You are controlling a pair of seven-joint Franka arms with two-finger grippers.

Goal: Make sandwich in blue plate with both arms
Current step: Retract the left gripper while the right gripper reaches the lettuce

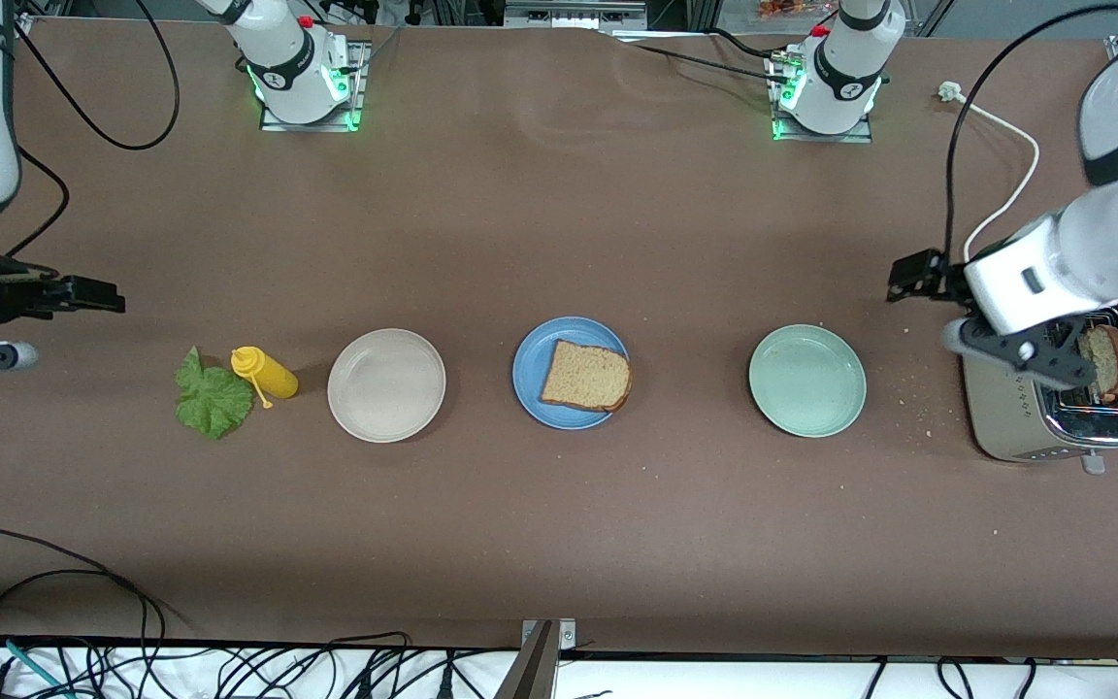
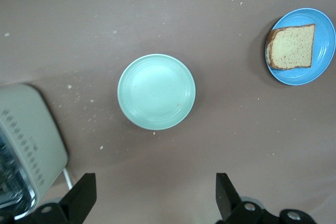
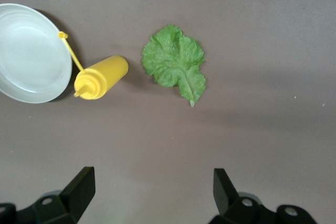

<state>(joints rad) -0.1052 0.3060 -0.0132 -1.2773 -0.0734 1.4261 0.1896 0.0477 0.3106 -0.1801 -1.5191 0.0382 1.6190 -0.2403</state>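
Left hand (image 1: 911,277), fingers spread wide and holding nothing, hangs over the table (image 1: 559,544) beside the toaster (image 1: 1054,408) at the left arm's end; in its own wrist view only the two fingertips (image 2: 84,192) show, cut off at the frame edge. Right hand (image 1: 98,294), likewise wide and empty, hangs over the table at the right arm's end, short of the lettuce leaf (image 1: 213,398); its body is partly cut off at the edge of the front view.

The left arm's forearm covers part of the toaster's top. One bread slice (image 1: 1107,361) stands in a slot there, only partly visible; whether the second slot holds anything cannot be made out.

Counted: three plates in one row across the table. The blue plate (image 1: 532,374) lies in the middle and carries one bread slice (image 1: 586,376), lying flat. The beige plate (image 1: 386,385) lies toward the right arm's end, the pale green plate (image 1: 807,380) toward the left arm's end. One yellow squeeze bottle (image 1: 266,373) stands upright between the leaf and the beige plate. One leaf, flat on the table. Two bread slices in all. Crumbs are scattered near the toaster.
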